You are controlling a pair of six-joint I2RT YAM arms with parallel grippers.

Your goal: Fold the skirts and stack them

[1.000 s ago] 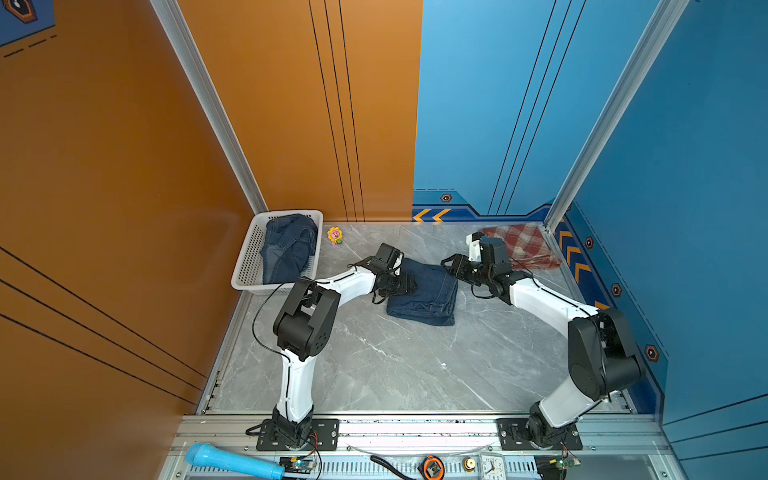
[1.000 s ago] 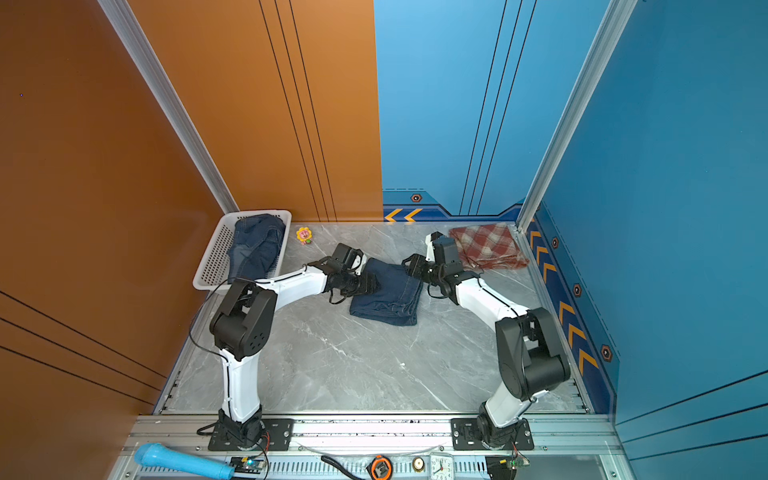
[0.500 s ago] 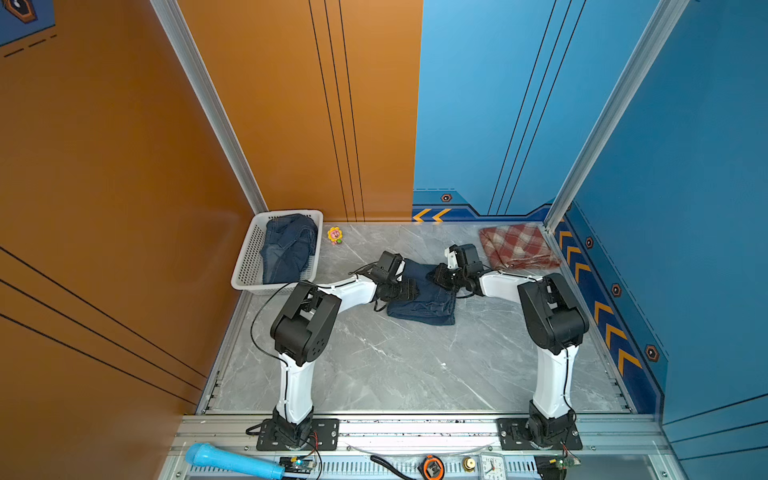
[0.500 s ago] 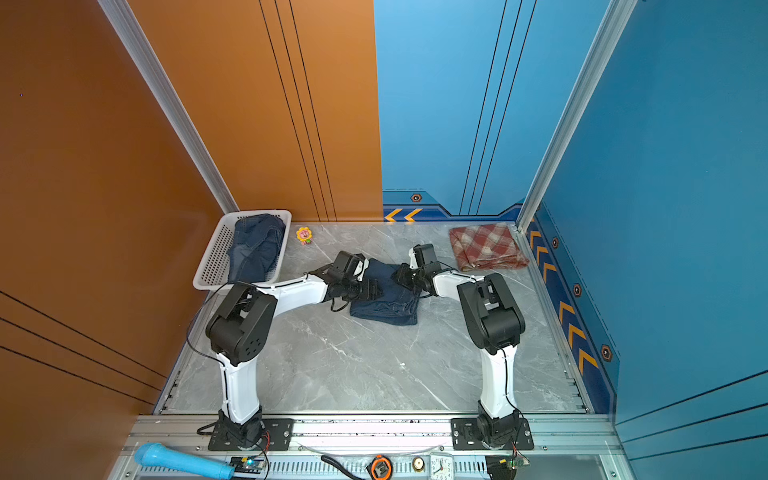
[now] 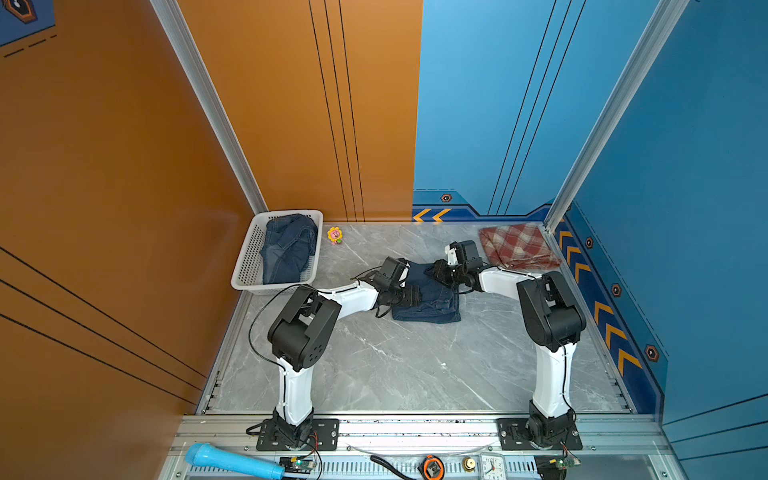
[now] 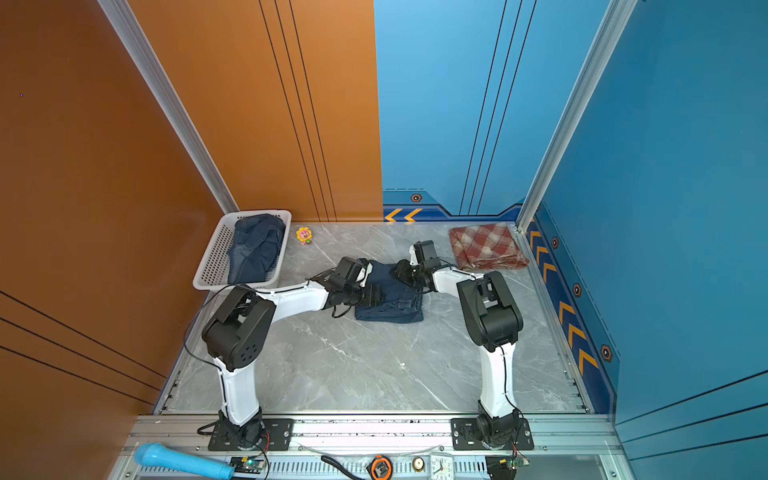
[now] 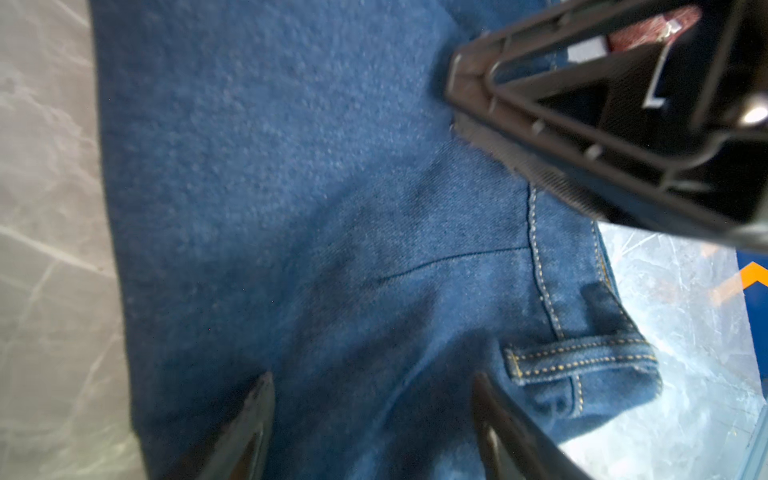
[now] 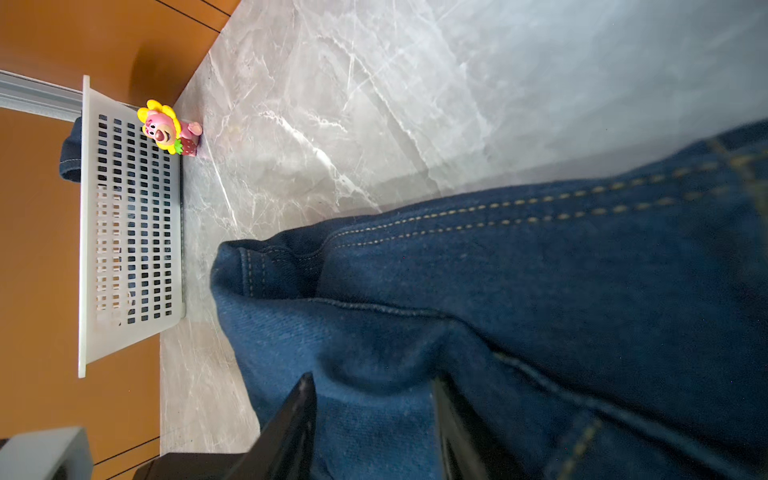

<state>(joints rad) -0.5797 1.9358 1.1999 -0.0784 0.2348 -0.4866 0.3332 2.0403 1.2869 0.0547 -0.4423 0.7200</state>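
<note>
A folded dark blue denim skirt [image 5: 432, 301] [image 6: 392, 303] lies mid-table. My left gripper [image 5: 415, 296] [image 7: 372, 386] hovers low over its left edge, open, with denim under the spread fingers. My right gripper [image 5: 438, 270] [image 8: 372, 382] rests on the skirt's far edge by the stitched waistband, open, with cloth lying between its fingers but not pinched. One right fingertip [image 7: 582, 124] shows in the left wrist view. A plaid skirt [image 5: 517, 247] [image 6: 486, 245] lies folded at the back right. Another denim skirt [image 5: 289, 249] [image 6: 253, 245] sits crumpled in the basket.
The white perforated basket [image 5: 249, 266] [image 8: 124, 249] stands at the back left against the orange wall. A small sunflower toy [image 5: 335, 235] [image 8: 170, 129] stands beside it. A blue microphone [image 5: 232, 459] and small tools lie on the front rail. Blue walls bound the right side.
My right arm has folded inward and its gripper has slid left from near the plaid skirt onto the denim skirt's far edge. The left gripper has shifted slightly over the skirt.
</note>
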